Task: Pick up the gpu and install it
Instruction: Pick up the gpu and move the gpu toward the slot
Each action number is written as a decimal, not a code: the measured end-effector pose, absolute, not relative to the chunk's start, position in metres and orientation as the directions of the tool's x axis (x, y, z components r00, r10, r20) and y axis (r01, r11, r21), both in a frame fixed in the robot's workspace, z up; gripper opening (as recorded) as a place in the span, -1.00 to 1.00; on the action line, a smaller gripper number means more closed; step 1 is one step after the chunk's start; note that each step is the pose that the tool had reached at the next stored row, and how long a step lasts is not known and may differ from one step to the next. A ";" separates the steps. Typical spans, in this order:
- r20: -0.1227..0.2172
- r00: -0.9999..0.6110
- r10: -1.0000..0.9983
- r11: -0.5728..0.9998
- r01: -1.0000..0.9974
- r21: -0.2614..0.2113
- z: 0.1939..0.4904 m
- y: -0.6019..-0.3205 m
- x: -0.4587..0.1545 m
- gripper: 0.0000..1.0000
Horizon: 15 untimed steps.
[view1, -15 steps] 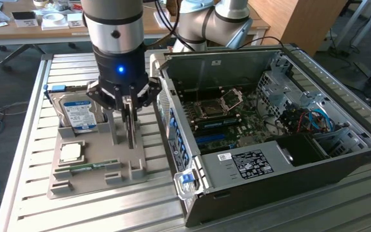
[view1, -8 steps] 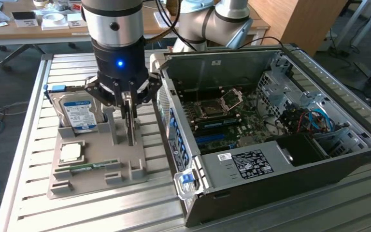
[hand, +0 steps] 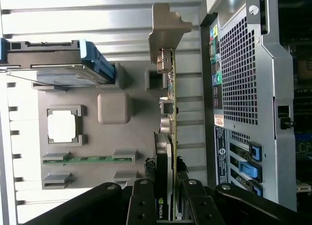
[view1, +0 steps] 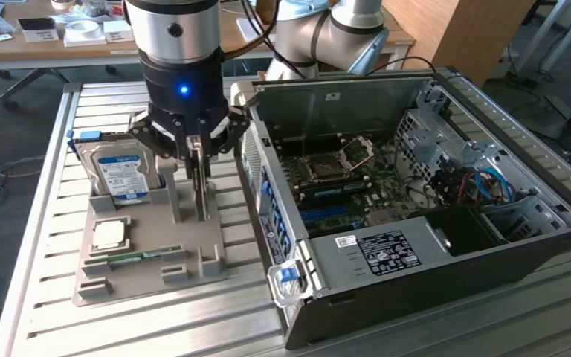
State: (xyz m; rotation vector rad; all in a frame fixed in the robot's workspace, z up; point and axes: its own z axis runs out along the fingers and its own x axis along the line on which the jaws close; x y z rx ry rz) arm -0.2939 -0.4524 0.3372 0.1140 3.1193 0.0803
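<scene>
The gpu [view1: 202, 190] is a thin card held on edge just above the grey holder [view1: 198, 262], between the hard drive and the computer case. In the wrist view the gpu [hand: 169, 88] shows edge-on, its beige metal bracket at the end far from the fingers. My gripper [view1: 198, 160] comes down over the card from above. Its black fingers [hand: 146, 198] sit on both faces of the card, shut on it. The card's lower edge still looks level with the holder's upright post.
On the same holder lie a hard drive [view1: 122, 175], a CPU [view1: 110, 234] and a RAM stick [view1: 131, 258]. The open computer case [view1: 523, 245] lies at the exterior view's right, motherboard [view1: 355, 186] exposed, its perforated rear wall [hand: 239, 78] close beside the card. All rests on a slatted metal table [view1: 87, 320].
</scene>
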 end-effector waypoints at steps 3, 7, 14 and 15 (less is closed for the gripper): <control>-0.017 -0.997 0.073 0.996 0.072 0.052 0.340 -0.452 -0.294 -0.47; -0.017 -0.997 0.073 0.996 0.072 0.052 0.346 -0.452 -0.294 -0.47; -0.017 -0.997 0.073 0.996 0.072 0.052 0.357 -0.452 -0.294 -0.47; -0.017 -0.997 0.073 0.996 0.072 0.052 0.359 -0.452 -0.294 -0.47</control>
